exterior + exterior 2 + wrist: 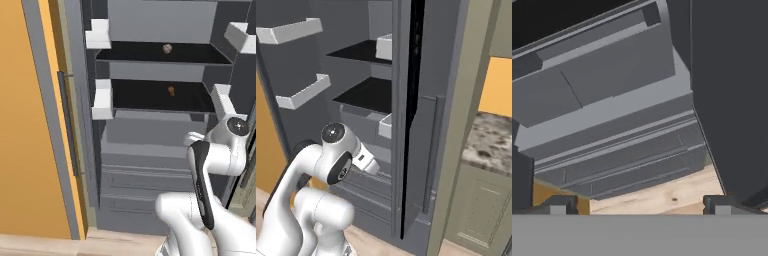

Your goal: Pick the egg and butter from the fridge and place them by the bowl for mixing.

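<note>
The fridge stands open in front of me, with black shelves and grey drawers. The egg, a tiny pale ball, rests on the upper black shelf toward the back. The butter and the bowl are out of view. My gripper is open, its two dark fingertips far apart with nothing between them. It hangs low in front of the grey drawers, well below the egg's shelf, and points down toward the drawers and the wooden floor.
A small orange lumpy item lies on the lower shelf. White door bins flank the shelves. A fridge door edge with a dark bar handle stands right of the arm. A speckled counter lies beyond it.
</note>
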